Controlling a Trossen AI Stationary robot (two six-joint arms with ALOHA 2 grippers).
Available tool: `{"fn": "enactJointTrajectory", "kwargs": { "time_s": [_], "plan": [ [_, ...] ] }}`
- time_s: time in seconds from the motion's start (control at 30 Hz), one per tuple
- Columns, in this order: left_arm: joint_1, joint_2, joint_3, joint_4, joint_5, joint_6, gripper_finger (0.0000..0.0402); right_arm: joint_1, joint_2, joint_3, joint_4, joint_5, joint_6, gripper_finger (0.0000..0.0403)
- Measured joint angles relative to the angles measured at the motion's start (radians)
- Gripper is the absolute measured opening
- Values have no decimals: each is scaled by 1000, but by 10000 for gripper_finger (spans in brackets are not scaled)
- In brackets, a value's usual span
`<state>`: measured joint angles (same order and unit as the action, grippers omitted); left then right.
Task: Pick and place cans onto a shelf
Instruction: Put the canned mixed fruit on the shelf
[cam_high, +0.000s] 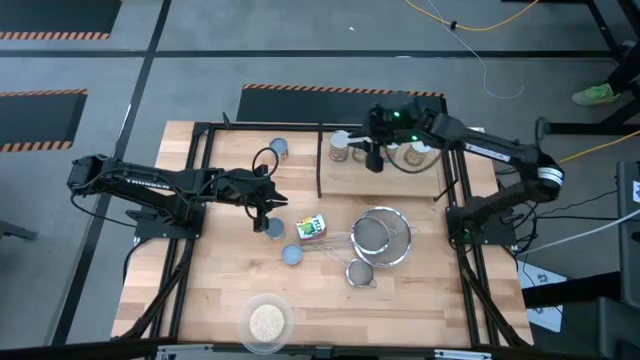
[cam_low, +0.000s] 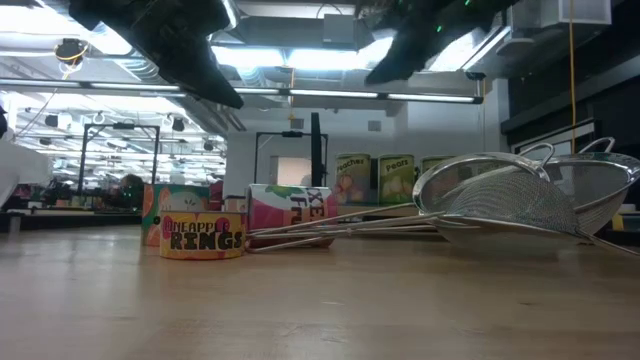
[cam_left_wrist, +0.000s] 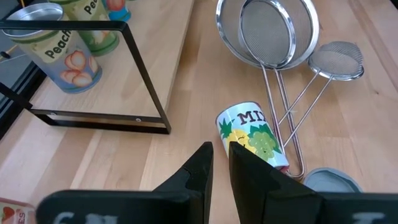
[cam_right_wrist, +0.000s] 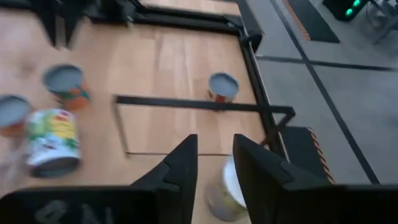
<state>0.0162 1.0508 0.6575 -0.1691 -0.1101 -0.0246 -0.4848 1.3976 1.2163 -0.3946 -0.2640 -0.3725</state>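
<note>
Short pineapple-rings can (cam_low: 201, 235) stands nearest; 4 cans (cam_high: 385, 150) occupy the shelf (cam_high: 345, 180).

Below the left gripper (cam_left_wrist: 221, 163), whose fingers are black, a can (cam_left_wrist: 254, 138) lies on its side with a white label printed with yellow pineapple, green grapes and blue letters. Beyond it the strainers (cam_left_wrist: 268, 31) are silver mesh. A peaches can (cam_left_wrist: 55, 46) on the shelf (cam_left_wrist: 109, 68) is pale blue with pink-orange fruit; the shelf is pale wood with black rails. Under the right gripper (cam_right_wrist: 214, 158), also black, a cream-topped can (cam_right_wrist: 225, 186) shows. The low can (cam_low: 201, 235) is yellow with black letters. The table (cam_high: 420, 300) is light striped wood.
</note>
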Motion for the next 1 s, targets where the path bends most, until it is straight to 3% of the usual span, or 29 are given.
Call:
{"fn": "enactJointTrajectory", "kwargs": {
  "time_s": [0.17,0.37,0.63,0.83,1.0],
  "plan": [
    [0,0,0,-3,0,0,44,71,-77,0,-83,-10,88,107],
    [0,0,0,-3,-2,0,44,175,-87,0,-169,-137,153,107],
    [0,0,0,-2,0,0,44,299,-10,0,-172,-149,336,107],
    [0,0,0,-2,0,0,44,340,81,0,-172,-148,515,107],
    [0,0,0,-2,0,0,44,361,152,0,-173,-149,560,107]
  ]
}}
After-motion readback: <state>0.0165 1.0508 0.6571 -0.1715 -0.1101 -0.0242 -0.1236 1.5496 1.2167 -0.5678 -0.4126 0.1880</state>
